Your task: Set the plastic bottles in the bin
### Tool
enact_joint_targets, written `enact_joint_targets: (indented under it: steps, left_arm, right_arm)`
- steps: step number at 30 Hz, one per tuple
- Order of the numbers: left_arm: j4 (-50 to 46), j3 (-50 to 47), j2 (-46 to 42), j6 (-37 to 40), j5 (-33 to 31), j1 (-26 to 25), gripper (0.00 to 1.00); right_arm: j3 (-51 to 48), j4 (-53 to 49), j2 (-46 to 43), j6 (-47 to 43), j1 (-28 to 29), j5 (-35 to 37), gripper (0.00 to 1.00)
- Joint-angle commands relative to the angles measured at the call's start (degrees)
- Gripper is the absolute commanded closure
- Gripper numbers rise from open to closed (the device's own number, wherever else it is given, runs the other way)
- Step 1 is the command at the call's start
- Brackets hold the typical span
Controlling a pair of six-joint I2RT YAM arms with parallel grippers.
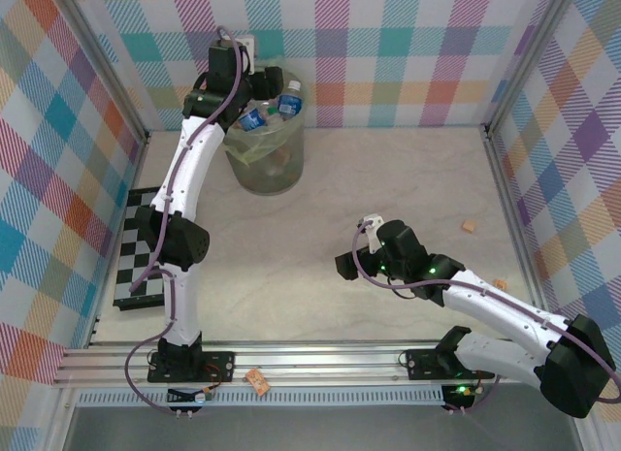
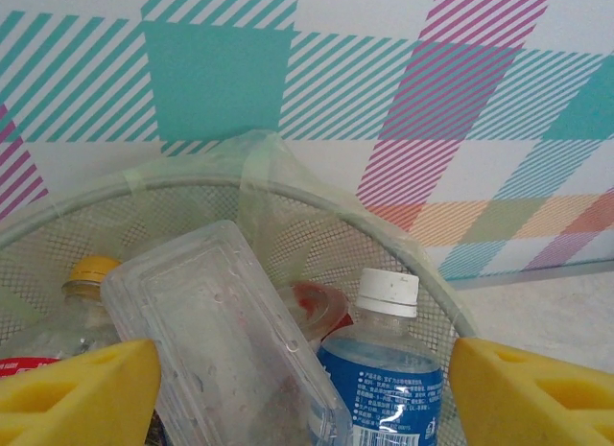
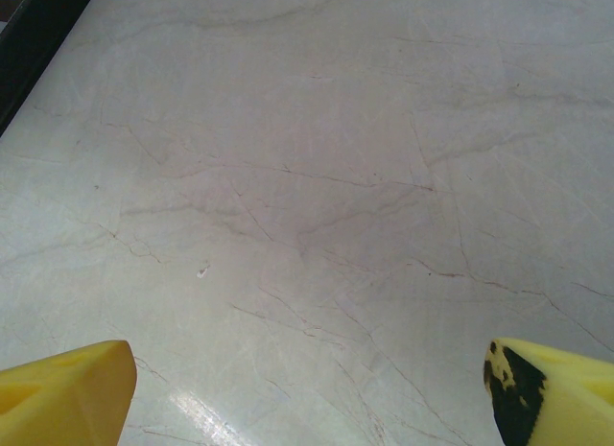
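Your left gripper point(image 2: 302, 384) hangs open and empty above the bin point(image 1: 278, 176) — lift straight up, clear of the white-capped bottle point(image 2: 384, 369), before swinging away; your right gripper point(image 3: 307, 393) is open too.

The worktop point(image 1: 388, 179) is pale and marbled with thin grey veins, and bare across the middle. The bin point(image 1: 270, 175) stands on it in the upper left-centre of the frame. A chequered board point(image 1: 134, 247) lies flat along the left edge. A tan scrap point(image 1: 469, 226) lies at mid-right, and a second scrap point(image 1: 500, 284) lies lower, near the right wall.
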Motion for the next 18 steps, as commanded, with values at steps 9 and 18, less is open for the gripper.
enact_joint_targets:
  steps: [9, 18]
  left_arm:
    - [1.2, -9.4, -13.0, 1.3, 1.4, 0.2, 0.18]
    - [11.7, -44.1, -40.3, 2.1, -7.0, 0.2, 0.09]
  right_arm:
    - [2.6, -3.4, -1.1, -2.7, -0.3, 3.4, 0.07]
    - [5.6, -4.3, -1.1, -7.8, -1.2, 10.4, 0.05]
